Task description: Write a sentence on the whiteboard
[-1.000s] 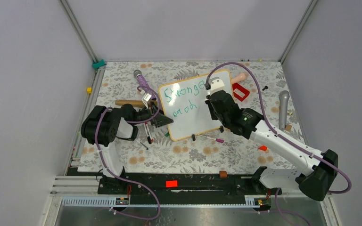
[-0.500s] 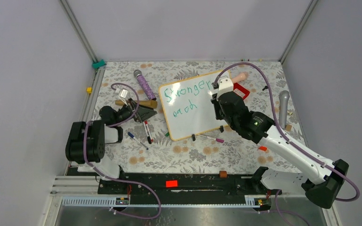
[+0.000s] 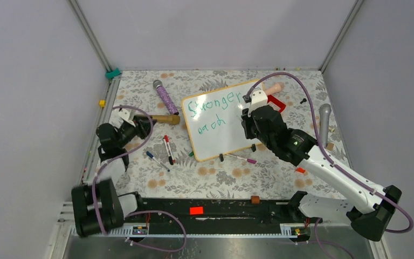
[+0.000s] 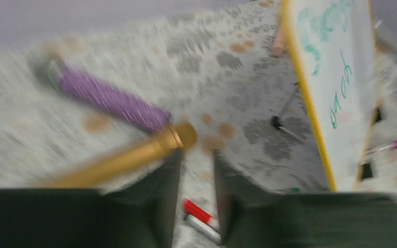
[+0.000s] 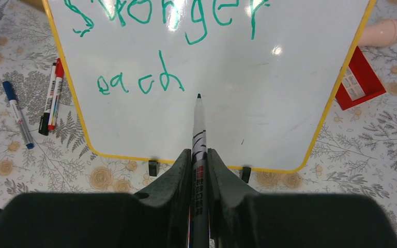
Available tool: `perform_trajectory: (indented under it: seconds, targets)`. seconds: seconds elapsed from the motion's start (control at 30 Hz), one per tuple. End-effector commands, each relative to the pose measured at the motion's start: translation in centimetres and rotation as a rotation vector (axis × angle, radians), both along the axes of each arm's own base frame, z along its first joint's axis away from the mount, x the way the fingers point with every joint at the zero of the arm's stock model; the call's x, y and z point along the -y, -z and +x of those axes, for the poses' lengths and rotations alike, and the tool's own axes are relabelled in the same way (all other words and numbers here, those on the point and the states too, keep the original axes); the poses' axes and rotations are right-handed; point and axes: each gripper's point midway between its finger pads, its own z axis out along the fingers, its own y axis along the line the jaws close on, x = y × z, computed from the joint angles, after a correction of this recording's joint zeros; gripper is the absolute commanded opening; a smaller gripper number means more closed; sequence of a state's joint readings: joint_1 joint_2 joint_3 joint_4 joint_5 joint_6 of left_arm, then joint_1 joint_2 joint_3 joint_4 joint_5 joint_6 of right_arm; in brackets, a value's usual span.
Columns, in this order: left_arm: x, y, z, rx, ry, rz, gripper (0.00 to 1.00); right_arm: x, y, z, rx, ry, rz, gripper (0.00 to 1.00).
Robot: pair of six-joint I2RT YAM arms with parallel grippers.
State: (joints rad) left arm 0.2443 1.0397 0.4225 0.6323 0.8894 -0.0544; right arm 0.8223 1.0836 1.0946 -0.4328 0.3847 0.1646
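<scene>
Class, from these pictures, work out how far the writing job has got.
Done: the sentence reads "Stronger each" in green on the whiteboard. In hand: the right tool grips a marker, tip just right of "each". Left: the rest of that line, blank beyond the tip.

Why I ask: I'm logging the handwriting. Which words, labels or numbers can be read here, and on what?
"Stronger": green, top line of the whiteboard.
"each": green, second line, same board.
Print on the marker in the right claw: too small to read.
Label in the red tray: too small to read.
</scene>
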Motion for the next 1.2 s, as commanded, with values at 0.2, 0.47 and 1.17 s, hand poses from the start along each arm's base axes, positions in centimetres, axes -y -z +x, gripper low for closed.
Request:
perform_trajectory:
  seconds: [0.2, 0.47, 1.17]
  targets:
    - [-3.0, 4.5, 0.0, -0.108, 0.066, -0.290, 0.00, 0.1, -2.3, -0.4, 0.079, 0.002, 0.129, 0.00]
    - [-5.2, 7.6, 2.7, -0.299, -0.167, -0.309, 0.00, -0.1, -2.5, -0.9, 0.071, -0.019, 0.156, 0.00]
    - [-6.2, 0.5, -0.1, 0.069, -0.525, -0.304, 0.08, 0.2, -2.1, -0.8, 0.088, -0.018, 0.137, 0.00]
